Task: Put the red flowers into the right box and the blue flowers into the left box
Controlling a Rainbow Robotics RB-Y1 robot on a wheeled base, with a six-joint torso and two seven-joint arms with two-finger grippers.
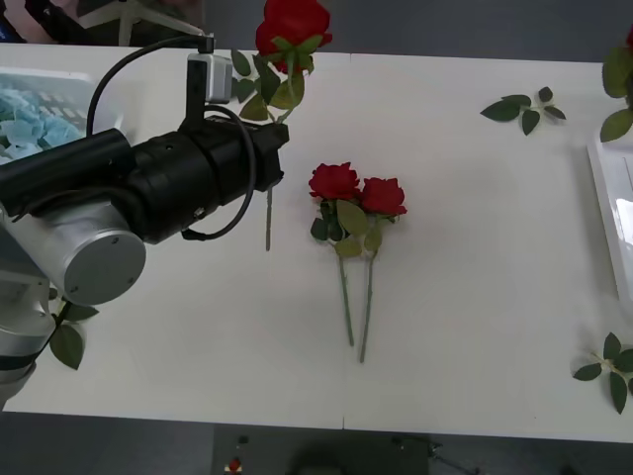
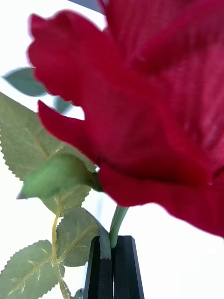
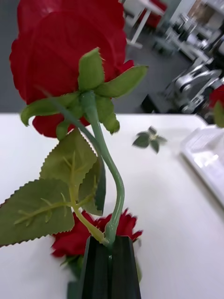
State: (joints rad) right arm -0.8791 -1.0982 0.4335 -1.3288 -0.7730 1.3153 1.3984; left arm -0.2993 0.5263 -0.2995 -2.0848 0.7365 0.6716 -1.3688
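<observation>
White tabletop (image 1: 465,297), dark floor beyond its far edge. Reference: the pair of red roses (image 1: 358,190) lying side by side mid-table, heads toward the far edge, stems toward me.

Far left of the pair, at the table's far corner: left box (image 1: 59,77), white, slatted, with blue flowers (image 1: 30,114) inside.

Left of the pair and farther back: my left gripper (image 1: 275,148), raised over the table, black fingers (image 3: 95,266) pressed together on the green stem of a third red rose (image 1: 294,25). Head points past the far edge; stem end hangs out on the near side.

Right of the pair, farther back: a loose leaf sprig (image 1: 524,107).

Far right of the pair: right box (image 1: 611,213), only its white rim at the table's edge. Second leaf sprig (image 1: 608,366) nearer me.

My right gripper (image 2: 112,268): fingers pinched shut on the stem of a fourth rose (image 2: 154,93), head and leaves close above the fingertips.
</observation>
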